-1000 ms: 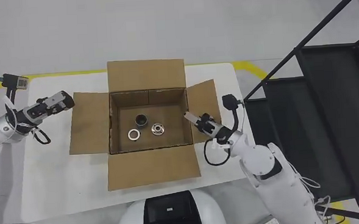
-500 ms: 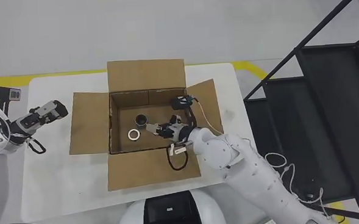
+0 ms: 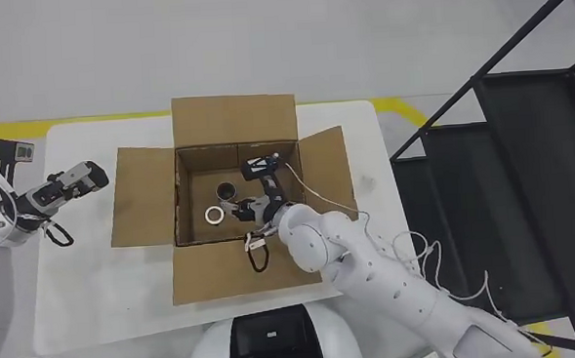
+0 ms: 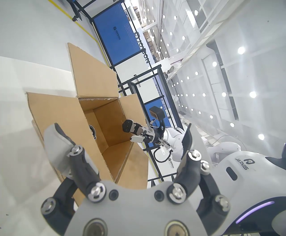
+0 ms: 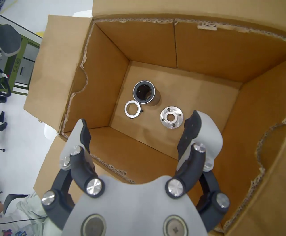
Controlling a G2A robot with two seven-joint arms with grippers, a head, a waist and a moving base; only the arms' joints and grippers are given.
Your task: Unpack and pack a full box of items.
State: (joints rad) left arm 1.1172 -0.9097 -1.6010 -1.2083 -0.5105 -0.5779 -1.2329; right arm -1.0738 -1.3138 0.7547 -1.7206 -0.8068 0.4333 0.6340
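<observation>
The white table point(image 3: 87, 277) carries an open cardboard box point(image 3: 233, 118), its four flaps folded outward, the near one lying flat toward the robot. The right gripper point(image 5: 138, 121) hangs over the near-right part of the box's opening, pointing down into it. Its fingers point(image 5: 202, 129) are spread wide and hold nothing.

Three metal parts sit on the box floor below it. A flat flange disc point(image 5: 171, 117) with a centre hole and small bolt holes lies toward the middle. Left of it, and apart from it, lies a thin flat ring point(image 5: 132, 109). Just beyond the ring, close beside it, stands a short cylinder point(image 5: 145, 93) with a dark rim, its open end up.

The left gripper point(image 3: 94, 175) is well to the left of the box, over the table's left edge. Its fingers are also wide apart and empty.

Black metal steps point(image 3: 502, 168) stand to the right of the table. A yellow floor line point(image 3: 89, 119) runs behind it.
</observation>
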